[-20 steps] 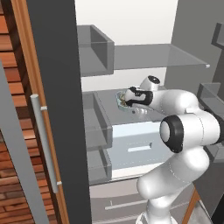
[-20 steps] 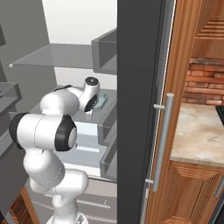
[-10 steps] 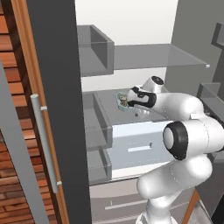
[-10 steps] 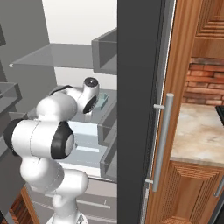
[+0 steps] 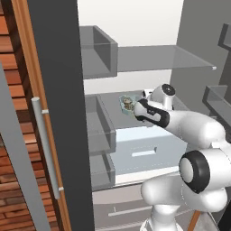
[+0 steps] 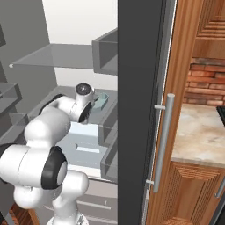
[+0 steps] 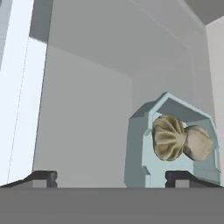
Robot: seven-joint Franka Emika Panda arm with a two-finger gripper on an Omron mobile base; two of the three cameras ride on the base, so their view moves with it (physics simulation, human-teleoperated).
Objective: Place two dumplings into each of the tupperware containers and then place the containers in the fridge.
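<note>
You are looking into a kitchen: the fridge (image 5: 135, 27) is standing open, showing its white inside, grey shelves (image 5: 162, 57) and pale drawer (image 5: 144, 149). Beside it, wooden cabinets (image 6: 193, 193) are carrying a marbled worktop (image 6: 200, 134) under a brick wall (image 6: 206, 83).
</note>
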